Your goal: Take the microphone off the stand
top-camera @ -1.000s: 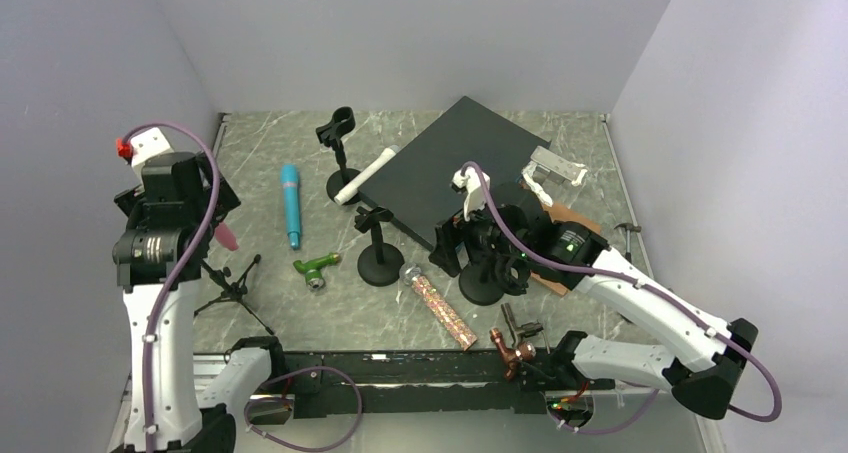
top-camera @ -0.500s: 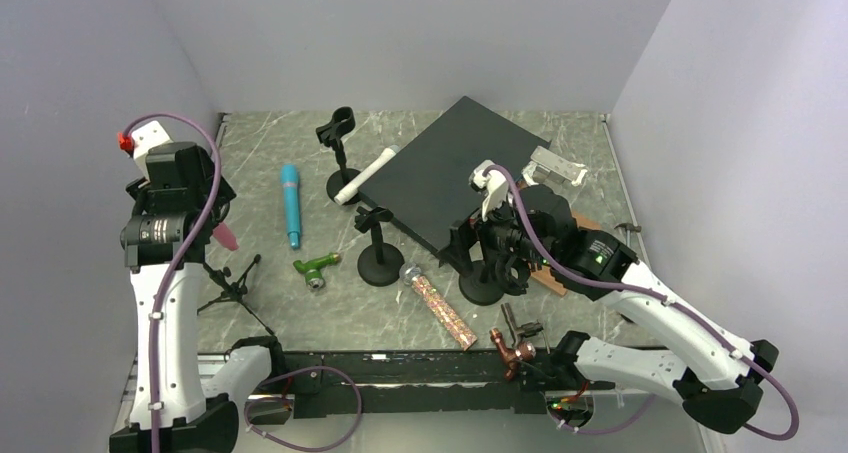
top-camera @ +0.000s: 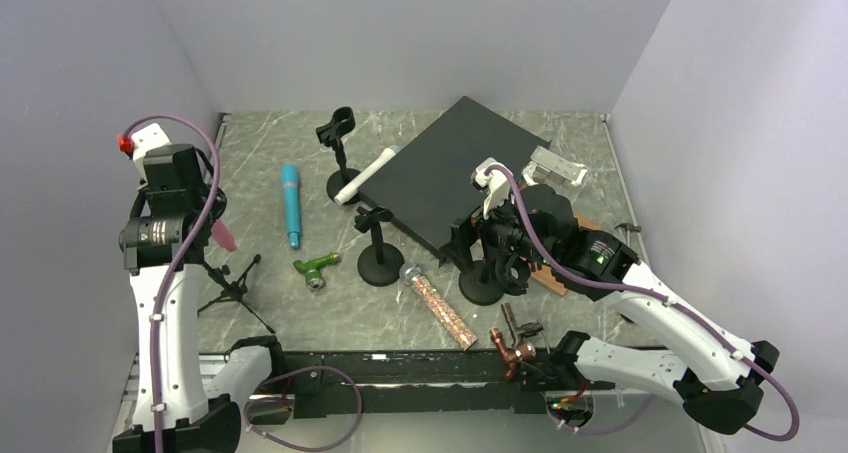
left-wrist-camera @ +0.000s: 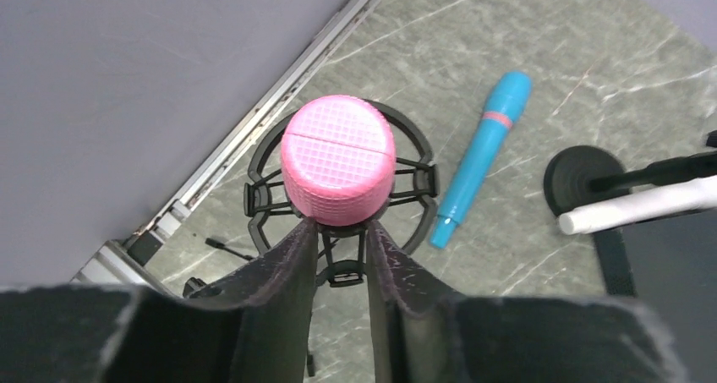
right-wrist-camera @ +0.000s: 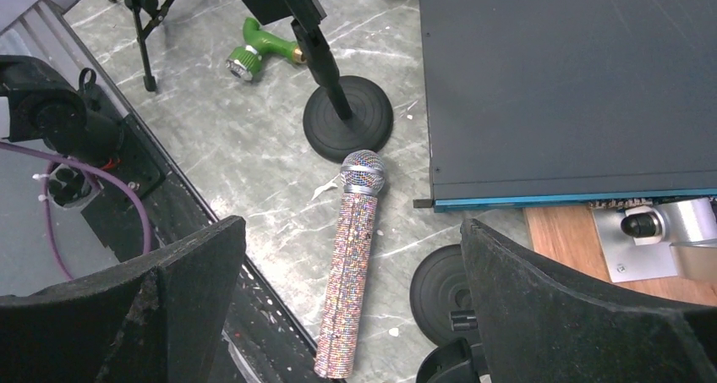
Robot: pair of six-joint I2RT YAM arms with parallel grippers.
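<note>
Left pincer (left-wrist-camera: 341,232): fingers drawn in to a narrow slot. The tips sit at the near edge of the mic (left-wrist-camera: 338,159) head, one on each side. Can't tell whether they actually clamp it (the body below the head is hidden behind the fingers).

Mic: pink, with a rounded mesh-pattern head and a seam line across the top. It points up toward the left wrist camera. It sits in the stand (left-wrist-camera: 422,188), centred in the black ring mount with its elastic cords. The top view shows the mic tilted, at the left edge of the bench (left-wrist-camera: 592,53) by the wall, over the tripod legs.

Beyond the ring a blue mic (left-wrist-camera: 482,159) lies flat on the bench, apart from the stand.

Right pincer (right-wrist-camera: 351,231): fingers spread wide, nothing between them. It hangs above a glitter mic (right-wrist-camera: 348,281) lying on the bench, well apart from the pink one.
</note>
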